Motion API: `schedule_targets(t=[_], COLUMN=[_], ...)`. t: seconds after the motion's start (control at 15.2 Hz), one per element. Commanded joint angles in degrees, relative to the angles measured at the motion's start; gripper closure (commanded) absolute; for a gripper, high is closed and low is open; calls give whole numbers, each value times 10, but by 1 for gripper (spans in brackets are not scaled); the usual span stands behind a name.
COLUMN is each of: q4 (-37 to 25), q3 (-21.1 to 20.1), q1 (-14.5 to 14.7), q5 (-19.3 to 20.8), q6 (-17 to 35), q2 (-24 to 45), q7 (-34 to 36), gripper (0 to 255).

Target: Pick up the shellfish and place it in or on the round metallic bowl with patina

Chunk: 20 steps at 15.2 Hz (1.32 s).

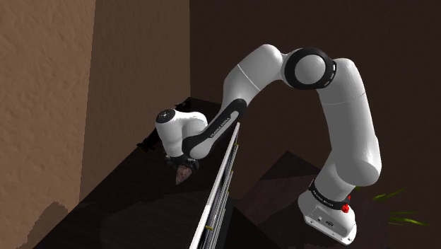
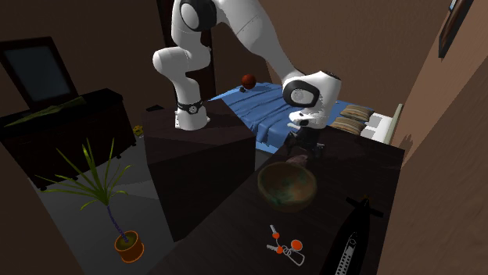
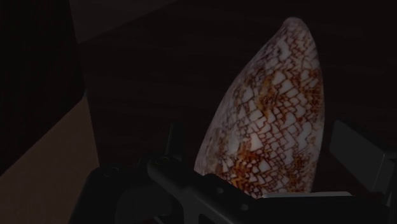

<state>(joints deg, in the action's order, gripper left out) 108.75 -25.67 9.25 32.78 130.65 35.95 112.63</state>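
Note:
A cone-shaped shell (image 3: 270, 121), white with a red-brown net pattern, sits between the two open black fingers of my gripper (image 3: 264, 156). In the shoulder view the gripper (image 1: 185, 170) hangs above the dark tabletop (image 1: 134, 205), the shell's tip (image 1: 183, 175) pointing down. From the second exterior view, the gripper (image 2: 300, 153) is around the shell (image 2: 297, 160) just beyond the far rim of the round greenish-brown bowl (image 2: 286, 187). The bowl stands on the dark table (image 2: 367, 172) and looks empty.
Nearer the camera than the bowl lie keys with orange-red tags (image 2: 285, 249) and a long black object (image 2: 349, 242). A blue bed (image 2: 262, 109) with a red ball (image 2: 249, 80) lies behind the table. A potted plant (image 2: 109, 199) stands on the floor. A tan wall (image 1: 49, 92) borders the table.

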Motion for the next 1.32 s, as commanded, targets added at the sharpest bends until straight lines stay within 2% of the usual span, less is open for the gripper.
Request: schedule_targets(t=[0.0, 0.26, 0.33, 0.92, 1.25], q4=[1, 1, 1, 1, 5], q3=[1, 1, 1, 1, -13], q1=[0, 0, 0, 0, -10], q5=[1, 1, 1, 1, -17], q6=[2, 1, 1, 2, -20], q2=[1, 1, 1, 1, -28], q7=[0, 0, 0, 0, -13], gripper=[0, 0, 255, 255, 255])
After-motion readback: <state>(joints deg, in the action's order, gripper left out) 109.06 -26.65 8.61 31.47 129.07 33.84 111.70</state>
